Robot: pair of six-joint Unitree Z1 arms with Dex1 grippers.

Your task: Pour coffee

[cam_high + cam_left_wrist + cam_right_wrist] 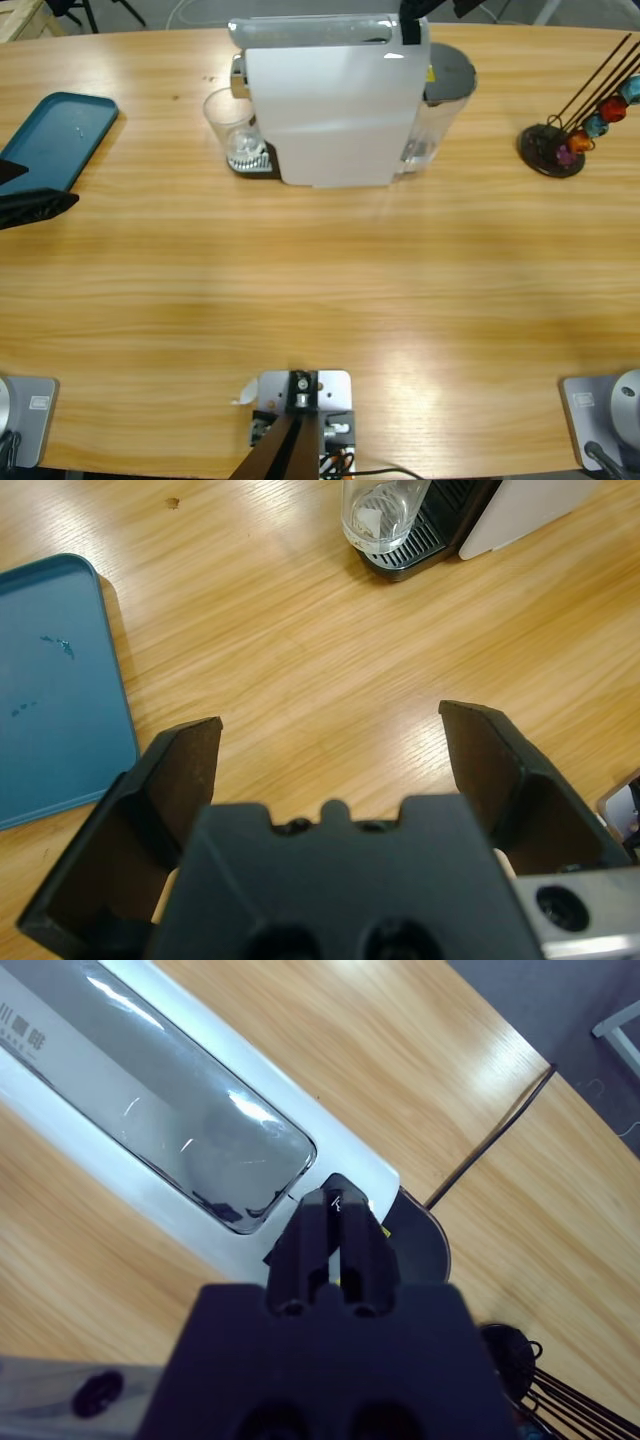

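The wooden desk is filling most of the high view, running edge to edge. The white coffee machine is standing at the top centre of that view, with its grey-lidded water tank sitting against its right side. A clear glass is standing on the machine's dark drip tray at the machine's left, in the upper left-centre of the frame. A teal tray is lying at the upper left edge, and a dark capsule stand with coloured capsules is sitting at the upper right.

The right gripper is showing in the right wrist view with its jaws pressed together, nothing between them, and its tip is sitting over the rear end of the machine's white top, just beside the shiny lid that is running to the upper left of that frame. In the high view it is showing only as a black piece at the top edge, over the machine's top right corner.

The left gripper is hanging over bare desk with its jaws spread wide and nothing between them. In the left wrist view the glass is standing well apart from it, at the top centre-right, while the teal tray is lying along the left edge. In the high view this gripper is showing at the left edge, just below the teal tray.
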